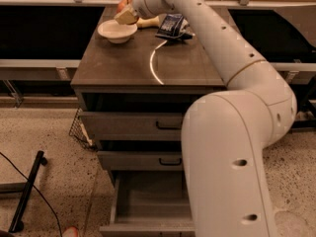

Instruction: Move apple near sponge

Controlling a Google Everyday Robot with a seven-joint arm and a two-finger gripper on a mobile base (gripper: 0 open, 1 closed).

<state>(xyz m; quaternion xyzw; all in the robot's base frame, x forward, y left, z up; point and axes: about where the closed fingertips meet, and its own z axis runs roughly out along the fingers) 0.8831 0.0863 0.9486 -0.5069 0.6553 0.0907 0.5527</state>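
Observation:
My gripper is at the back left of the cabinet top, just behind the white bowl. A bit of the red-orange apple shows at the gripper's far side; the wrist hides most of it. I cannot tell whether the gripper holds it. A pale yellow block that looks like the sponge lies just right of the gripper, between the bowl and the dark blue-and-white snack bag.
The brown cabinet top carries a thin white curved line. Below it are two closed drawers and an open bottom drawer. My white arm fills the right side. A black stand and cable lie on the floor at left.

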